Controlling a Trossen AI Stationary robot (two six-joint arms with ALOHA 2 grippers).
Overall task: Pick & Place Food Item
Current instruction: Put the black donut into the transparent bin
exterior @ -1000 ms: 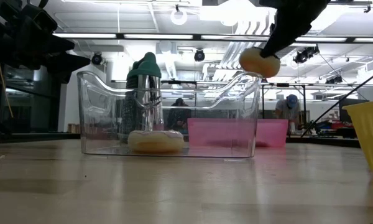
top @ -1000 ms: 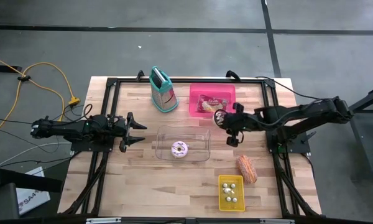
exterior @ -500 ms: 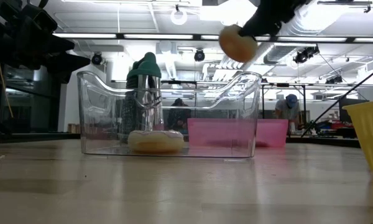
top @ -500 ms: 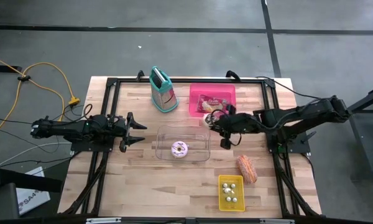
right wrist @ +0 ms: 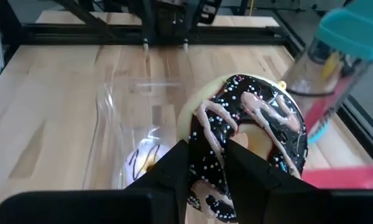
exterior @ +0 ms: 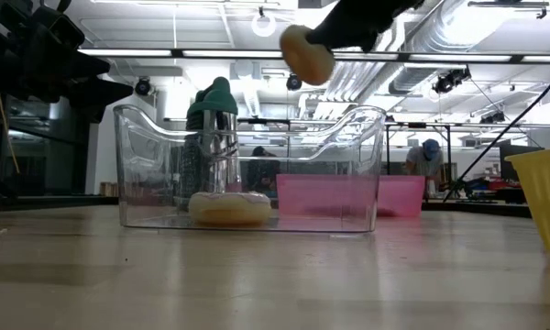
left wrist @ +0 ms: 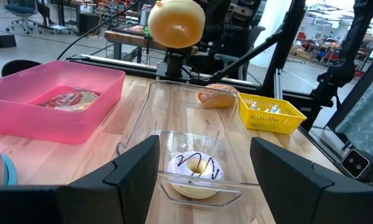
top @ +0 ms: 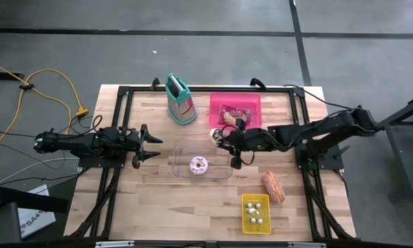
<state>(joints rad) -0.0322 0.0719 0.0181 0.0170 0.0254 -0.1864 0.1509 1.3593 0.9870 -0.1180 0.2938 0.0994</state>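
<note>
While pinched in right end effector (right wrist: 208, 168), chocolate donut (right wrist: 252, 134) hangs above clear bin (top: 225, 147) edge.

The small pale items in the yellow basket (top: 255, 212) are too tiny to identify; the low view crops that basket.

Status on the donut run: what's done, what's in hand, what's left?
Done: one donut already lies in the clear bin. In hand: the right gripper is shut on a chocolate donut, held in the air near the bin's edge on the pink tray side. Left: lower and release it inside. The left gripper waits open beside the bin.
</note>
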